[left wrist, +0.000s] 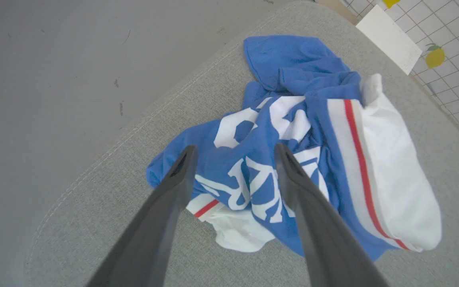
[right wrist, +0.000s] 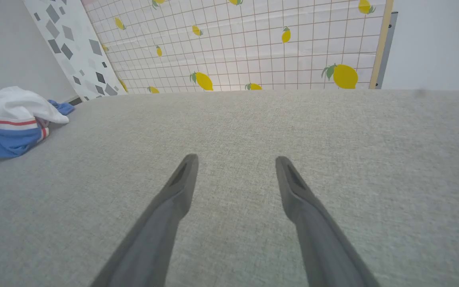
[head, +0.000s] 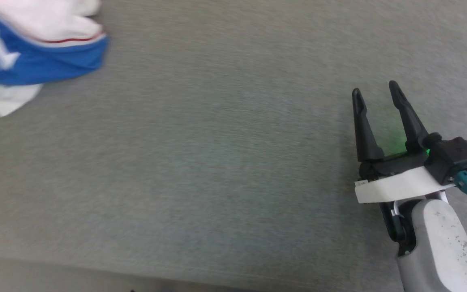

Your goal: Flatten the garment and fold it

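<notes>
The garment (head: pixel 35 52) lies crumpled at the upper left of the head view: royal blue with white sleeves, red-and-white trim and white lettering. In the left wrist view the garment (left wrist: pixel 293 131) sits bunched on the grey surface near a rounded corner, and my left gripper (left wrist: pixel 235 153) hangs above it, open, its two dark fingers framing the lettering without holding cloth. My right gripper (head: pixel 375 91) stands open over bare grey cloth at the right, far from the garment. In the right wrist view the right gripper (right wrist: pixel 235 161) is empty and the garment (right wrist: pixel 10 127) lies far left.
The grey fabric table top (head: pixel 217 162) spreads across the middle, its near edge (head: pixel 95 271) at the bottom. A lemon-print tiled panel (right wrist: pixel 253 44) stands behind the far edge. Grey floor (left wrist: pixel 54 79) lies beyond the table's rounded corner.
</notes>
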`<state>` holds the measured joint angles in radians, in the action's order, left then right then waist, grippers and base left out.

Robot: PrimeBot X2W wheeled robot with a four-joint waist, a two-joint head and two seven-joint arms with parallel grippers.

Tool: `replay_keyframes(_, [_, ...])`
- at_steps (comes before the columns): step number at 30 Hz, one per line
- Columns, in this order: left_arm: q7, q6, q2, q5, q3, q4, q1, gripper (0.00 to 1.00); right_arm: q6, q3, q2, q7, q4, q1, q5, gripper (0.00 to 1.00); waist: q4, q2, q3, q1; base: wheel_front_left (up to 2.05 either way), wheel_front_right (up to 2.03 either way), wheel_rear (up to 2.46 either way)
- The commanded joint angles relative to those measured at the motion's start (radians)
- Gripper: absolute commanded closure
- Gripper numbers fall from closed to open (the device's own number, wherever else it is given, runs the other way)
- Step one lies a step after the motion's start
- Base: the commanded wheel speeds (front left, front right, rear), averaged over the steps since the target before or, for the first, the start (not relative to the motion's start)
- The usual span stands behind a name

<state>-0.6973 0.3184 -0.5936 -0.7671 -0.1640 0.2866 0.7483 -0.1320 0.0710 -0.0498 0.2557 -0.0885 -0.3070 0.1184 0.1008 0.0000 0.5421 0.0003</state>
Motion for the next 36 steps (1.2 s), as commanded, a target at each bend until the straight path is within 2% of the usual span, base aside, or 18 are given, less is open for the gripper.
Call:
replay_keyframes(1, [-0.037,0.035,-0.024,-0.012,-0.019,-0.01,-0.036,0.0,0.001,0.003,0.0,0.005,0.013,-0.02,0.013,0.0,-0.178,0.0,0.152,-0.0003,0.0,0.0,0.0])
replay_keyframes(5, [-0.11,0.103,-0.046,-0.029,-0.064,-0.04,-0.121,0.0,0.001,0.007,0.0,0.006,0.028,-0.012,0.037,0.0,-0.212,0.0,0.158,-0.0003,0.0,0.0,0.0])
replay_keyframes(10, [-0.144,0.146,-0.035,-0.04,-0.092,-0.09,-0.219,0.0,0.001,0.003,0.0,0.006,0.028,0.009,0.049,0.0,-0.228,0.0,0.138,-0.0003,0.0,0.0,0.0])
replay_keyframes(11, [-0.149,0.148,-0.034,-0.04,-0.092,-0.103,-0.236,0.19,0.001,0.002,0.0,0.006,0.026,0.014,0.049,0.0,-0.229,0.0,0.131,-0.0003,0.0,0.0,0.0])
replay_keyframes(13, [-0.129,0.145,-0.036,-0.03,-0.097,-0.129,-0.256,0.91,0.001,-0.002,0.0,0.006,0.025,0.019,0.048,0.0,-0.228,0.0,0.113,-0.0003,0.0,0.0,0.0])
replay_keyframes(14, [-0.109,0.138,-0.042,-0.019,-0.098,-0.14,-0.26,1.0,0.001,-0.004,0.0,0.006,0.024,0.021,0.047,0.0,-0.227,0.0,0.104,-0.0003,0.0,0.0,0.0])
replay_keyframes(16, [-0.033,0.116,-0.058,0.018,-0.101,-0.164,-0.26,1.0,0.001,-0.006,0.0,0.006,0.023,0.024,0.048,0.0,-0.222,0.0,0.08,-0.0003,0.0,0.0,0.0])
replay_keyframes(18, [0.089,0.082,-0.075,0.065,-0.106,-0.168,-0.242,1.0,0.001,-0.008,0.0,0.006,0.02,0.027,0.047,0.0,-0.216,0.0,0.05,-0.0003,0.0,0.0,0.0])
replay_keyframes(23, [0.402,-0.024,-0.098,0.171,-0.076,-0.129,-0.163,1.0,0.001,-0.019,0.0,0.006,0.002,0.052,0.048,0.0,-0.194,0.0,-0.069,-0.0003,0.0,0.0,0.0])
replay_keyframes(26, [0.548,-0.084,-0.102,0.224,-0.028,-0.098,-0.109,1.0,0.001,-0.028,0.0,0.006,-0.011,0.082,0.053,0.0,-0.186,0.0,-0.152,-0.0003,0.0,0.0,0.0])
replay_keyframes(31, [0.698,-0.159,-0.081,0.285,0.07,-0.079,-0.022,1.0,0.001,-0.047,0.0,0.006,-0.031,0.141,0.058,0.0,-0.186,0.0,-0.279,-0.0003,0.0,0.0,0.0])
replay_keyframes(36, [0.764,-0.212,-0.001,0.313,0.187,-0.072,0.062,1.0,0.001,-0.067,0.0,0.006,-0.045,0.2,0.062,0.0,-0.203,0.0,-0.388,-0.0003,0.0,0.0,0.0])
